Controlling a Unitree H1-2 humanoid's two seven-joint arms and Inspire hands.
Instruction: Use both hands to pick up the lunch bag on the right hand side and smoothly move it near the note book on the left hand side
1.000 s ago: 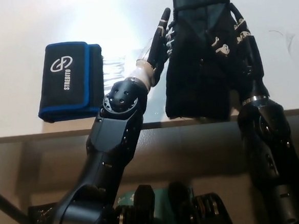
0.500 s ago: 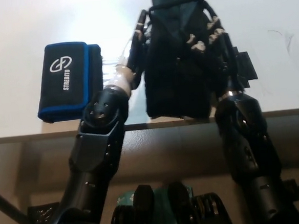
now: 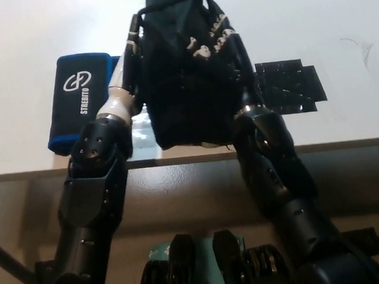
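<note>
At the left of the frame the blue-edged black note book (image 3: 82, 97) lies flat on the pale table (image 3: 337, 15), marking the spot I am aiming for. Just right of it my left hand (image 3: 133, 51) presses against the left side of the black lunch bag (image 3: 185, 77), which hangs clear of the table at upper centre, its lower edge over the table's front edge. My right hand (image 3: 224, 39) is clamped on the bag's other flank, so the soft load is squeezed between both hands and stays level, while a black patch (image 3: 290, 86) lies at the right.
</note>
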